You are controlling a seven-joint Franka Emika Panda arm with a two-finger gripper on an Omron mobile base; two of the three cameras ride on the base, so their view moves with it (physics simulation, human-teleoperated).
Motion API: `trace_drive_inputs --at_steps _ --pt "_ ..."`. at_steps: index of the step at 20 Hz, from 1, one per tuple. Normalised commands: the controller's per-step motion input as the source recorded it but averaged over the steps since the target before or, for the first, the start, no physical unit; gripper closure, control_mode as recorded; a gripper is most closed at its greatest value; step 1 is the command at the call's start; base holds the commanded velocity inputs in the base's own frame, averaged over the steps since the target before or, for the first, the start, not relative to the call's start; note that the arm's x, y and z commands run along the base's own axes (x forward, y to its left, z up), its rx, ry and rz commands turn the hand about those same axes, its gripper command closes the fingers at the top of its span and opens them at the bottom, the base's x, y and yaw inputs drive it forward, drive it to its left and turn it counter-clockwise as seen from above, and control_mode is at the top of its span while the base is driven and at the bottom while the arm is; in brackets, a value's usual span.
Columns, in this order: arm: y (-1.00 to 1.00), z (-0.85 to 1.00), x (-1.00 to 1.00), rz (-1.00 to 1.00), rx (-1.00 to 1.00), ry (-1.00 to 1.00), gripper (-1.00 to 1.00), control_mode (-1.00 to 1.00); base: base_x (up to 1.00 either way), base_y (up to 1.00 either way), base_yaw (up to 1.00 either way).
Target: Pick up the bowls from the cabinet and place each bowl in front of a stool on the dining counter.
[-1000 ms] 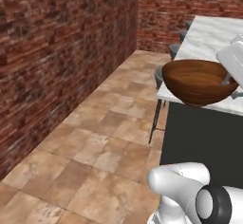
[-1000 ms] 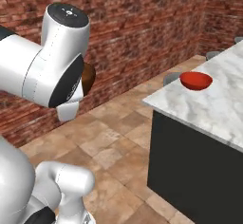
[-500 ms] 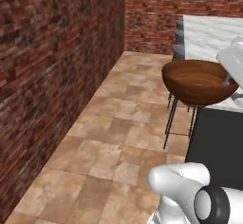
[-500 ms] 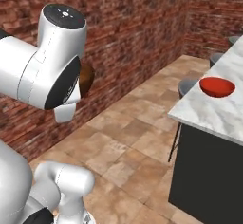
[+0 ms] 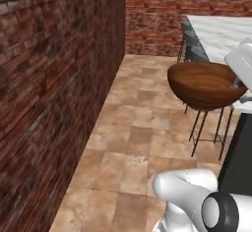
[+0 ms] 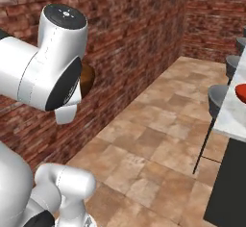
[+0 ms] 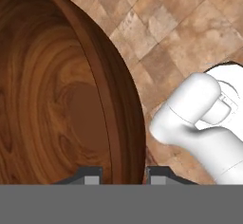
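Wood grain up close in the hand view: the brown wooden bowl [image 7: 57, 99] sits with its rim running straight down between the two dark finger tips, and the gripper [image 7: 122, 174] is pinched nearly closed on that rim, one finger inside the wall and one outside. That edge grip makes sense for a wide bowl, since the jaws could never span its body.

From the left base view, the bowl [image 5: 204, 83] hangs in the air over the tiled floor [image 5: 142, 128], roughly level, mouth up, carried out ahead of the arm. Right behind it stand the stools [image 5: 194, 54] on their thin black legs, lined along the edge of the white marble dining counter [image 5: 221, 32].

Over in the right base view, the red bowl [image 6: 241, 92] already rests on the counter slab in front of one dark stool [image 6: 218, 96]. So I'd judge this is the carry of the second bowl, heading for a free stool's place.
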Motion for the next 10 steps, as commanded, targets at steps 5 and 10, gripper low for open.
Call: trace_drive_inputs --at_steps 5,10 --pt "0.0 0.0 0.0 0.0 0.0 0.0 1.0 1.0 0.96 1.0 -0.38" --pt "0.0 0.0 0.0 0.0 0.0 0.0 1.0 1.0 1.0 0.94 -0.45"
